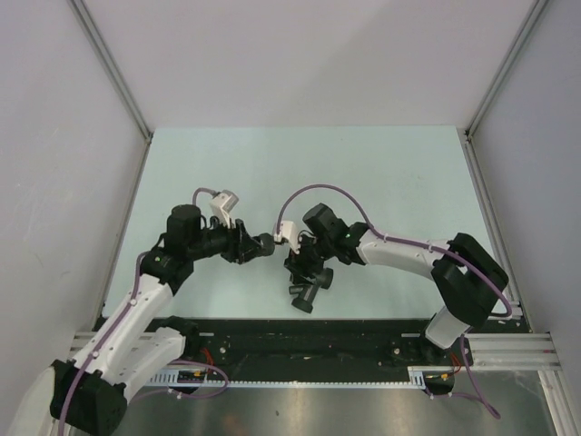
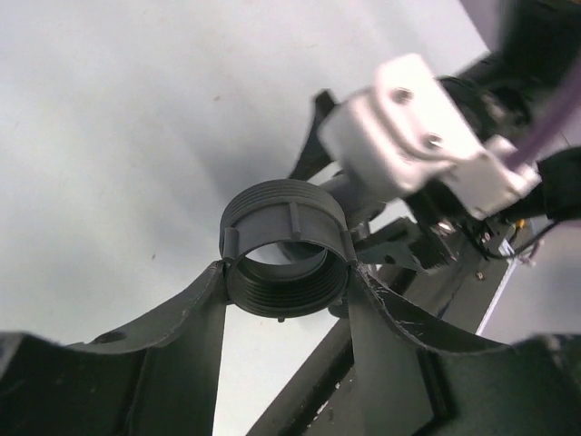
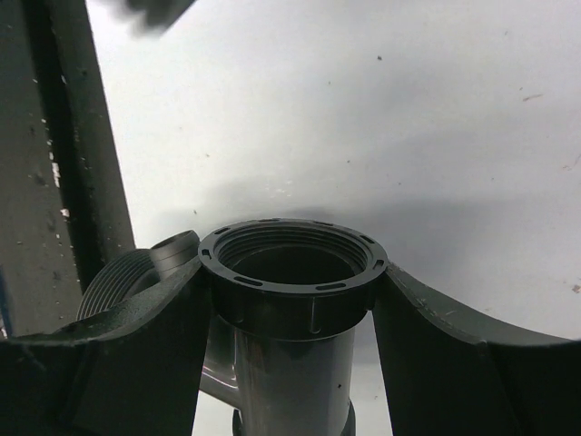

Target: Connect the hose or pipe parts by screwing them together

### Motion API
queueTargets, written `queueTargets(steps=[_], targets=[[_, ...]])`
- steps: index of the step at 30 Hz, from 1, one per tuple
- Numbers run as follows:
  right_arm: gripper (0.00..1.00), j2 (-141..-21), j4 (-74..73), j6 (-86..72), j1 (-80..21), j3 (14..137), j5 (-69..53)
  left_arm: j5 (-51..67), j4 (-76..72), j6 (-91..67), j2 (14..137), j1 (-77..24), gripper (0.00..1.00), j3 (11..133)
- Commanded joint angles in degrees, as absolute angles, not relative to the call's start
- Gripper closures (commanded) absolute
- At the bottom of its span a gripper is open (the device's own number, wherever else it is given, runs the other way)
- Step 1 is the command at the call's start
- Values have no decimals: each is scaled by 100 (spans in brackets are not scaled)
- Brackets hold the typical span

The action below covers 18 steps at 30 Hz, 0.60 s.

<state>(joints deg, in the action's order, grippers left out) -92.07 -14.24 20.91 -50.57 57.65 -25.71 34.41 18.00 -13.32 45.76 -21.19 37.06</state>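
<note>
A short grey threaded pipe part (image 2: 286,259), a ring with a round open mouth, sits between the fingers (image 2: 182,318) of my left gripper (image 2: 286,272), which is shut on it. In the top view this part (image 1: 266,243) hangs above the table at the left gripper (image 1: 259,245). My right gripper (image 3: 290,286) is shut on the collar of a dark Y-shaped pipe part (image 3: 292,300), whose threaded side branch (image 3: 118,282) shows at the left. In the top view the Y part (image 1: 307,291) hangs below the right gripper (image 1: 304,268), a short gap to the right of the ring.
The pale table (image 1: 300,173) stretches back to grey walls with aluminium posts (image 1: 113,68). A black rail (image 1: 300,338) runs along the near edge. The right arm's white wrist camera (image 2: 408,136) hangs just beyond the ring.
</note>
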Motion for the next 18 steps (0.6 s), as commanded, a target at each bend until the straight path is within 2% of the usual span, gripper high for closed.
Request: queueTargets(steps=[1,4,5,8,13,16,18], targets=[[85,-9448,-1178,2241,-5124,6003,-2400,3524,2074,-1977,5052,-1575,100,3604],[74,-9501,-950,2311,-5142,6003,-2312,3393,2092,-1960,5229,-1442,100,3656],[67,-9518,-819,2312,-5159,6003,-2320,3332,2092,-1934,5264,-1424,100,3674],[54,-9589,-634,2347,-5159,6003,-2382,3112,2092,-1890,5343,-1380,100,3683],[37,-9729,-528,2215,-5168,6003,-2391,3050,2083,-1872,5519,-1362,100,3639],[23,-9703,-387,2092,-5177,6003,-2461,2980,2066,-1863,5537,-1362,100,3621],[18,-9677,-238,2057,-5177,6003,-2435,2953,2039,-1863,5520,-1362,100,3612]])
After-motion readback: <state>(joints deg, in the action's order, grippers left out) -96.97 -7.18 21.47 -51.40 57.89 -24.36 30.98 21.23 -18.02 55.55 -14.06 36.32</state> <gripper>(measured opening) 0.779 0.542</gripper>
